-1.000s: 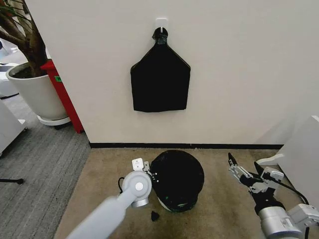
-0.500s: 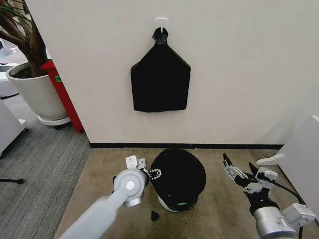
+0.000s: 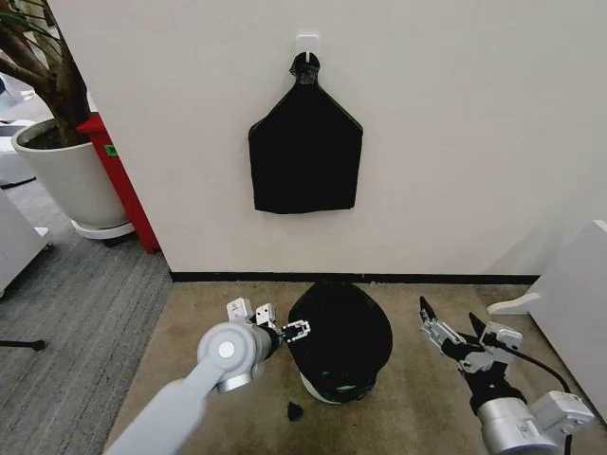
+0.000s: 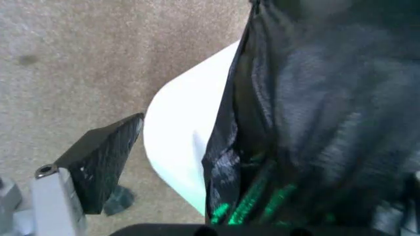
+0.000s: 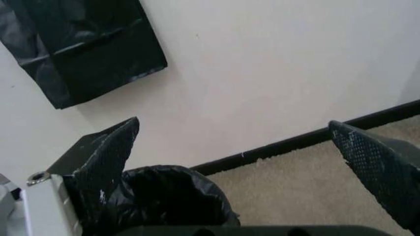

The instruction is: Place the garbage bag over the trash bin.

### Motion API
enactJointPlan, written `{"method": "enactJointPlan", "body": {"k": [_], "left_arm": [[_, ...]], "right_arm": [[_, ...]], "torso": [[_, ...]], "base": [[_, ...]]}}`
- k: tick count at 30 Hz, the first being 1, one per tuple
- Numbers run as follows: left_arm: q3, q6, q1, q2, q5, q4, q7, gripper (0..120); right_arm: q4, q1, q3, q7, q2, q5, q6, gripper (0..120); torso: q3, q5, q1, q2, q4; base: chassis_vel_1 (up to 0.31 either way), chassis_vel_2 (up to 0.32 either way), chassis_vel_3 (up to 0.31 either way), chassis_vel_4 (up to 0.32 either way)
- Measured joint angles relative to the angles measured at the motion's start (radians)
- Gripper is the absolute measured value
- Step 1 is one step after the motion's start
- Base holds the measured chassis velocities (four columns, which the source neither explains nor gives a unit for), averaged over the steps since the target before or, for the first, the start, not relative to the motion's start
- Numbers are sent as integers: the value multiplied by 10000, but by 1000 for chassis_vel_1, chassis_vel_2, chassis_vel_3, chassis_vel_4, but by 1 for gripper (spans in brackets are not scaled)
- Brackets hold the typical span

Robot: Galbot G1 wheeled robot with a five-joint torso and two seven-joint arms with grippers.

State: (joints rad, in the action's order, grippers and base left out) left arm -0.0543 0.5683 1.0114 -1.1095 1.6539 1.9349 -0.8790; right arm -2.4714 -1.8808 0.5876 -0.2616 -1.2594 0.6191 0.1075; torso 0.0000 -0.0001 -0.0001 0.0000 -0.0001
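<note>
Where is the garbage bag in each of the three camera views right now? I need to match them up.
Head view: garbage bag low centre, draped over the trash bin, between the left hand and the right hand.
Left wrist view: bag hangs over the pale bin wall.
Right wrist view: bag at the wall's foot.
Shared landmark: the beige carpet.

Plain off-white wall [image 3: 474, 142] w/ black baseboard [image 3: 351, 278] along bottom. White hook [image 3: 306, 42] up top, flat black bundle [image 3: 304, 152] hanging from it. Tan carpet [image 3: 190, 332] below; grey carpet [image 3: 66, 313] to left. Big white plant pot [image 3: 66, 180] w/ tree, red panel [image 3: 119, 180] beside it. White furniture edge [image 3: 574, 294] at right. Even, soft light.
</note>
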Motion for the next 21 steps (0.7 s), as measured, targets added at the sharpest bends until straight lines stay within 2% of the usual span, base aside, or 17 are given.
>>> {"method": "enactJointPlan", "body": {"k": [8, 10, 14, 17, 21], "left_arm": [[-586, 307, 376, 255, 127, -262, 906, 100], [-620, 318, 438, 252, 132, -258, 999, 100], [-656, 453, 645, 183, 433, -245, 1469, 100], [-673, 540, 760, 199, 437, -248, 1719, 100], [-683, 578, 964, 217, 218, -221, 1952, 100]], "right_arm": [[-126, 24, -134, 163, 237, 128, -96, 100], [-140, 300, -280, 37, 562, 558, 70, 100], [-100, 2005, -1003, -1458, 1626, 1981, 646, 100], [-84, 2589, -1246, -1789, 1900, 2537, 787, 100], [-21, 3800, -2239, -2498, 2723, 4313, 1194, 100]], "torso": [[0, -1, 0, 0, 1], [0, 0, 0, 0, 0], [1, 1, 1, 0, 3], [1, 2, 1, 0, 3], [1, -2, 1, -1, 2]], "base": [[0, 0, 0, 0], [0, 0, 0, 0], [0, 0, 0, 0], [0, 0, 0, 0], [0, 0, 0, 0]]}}
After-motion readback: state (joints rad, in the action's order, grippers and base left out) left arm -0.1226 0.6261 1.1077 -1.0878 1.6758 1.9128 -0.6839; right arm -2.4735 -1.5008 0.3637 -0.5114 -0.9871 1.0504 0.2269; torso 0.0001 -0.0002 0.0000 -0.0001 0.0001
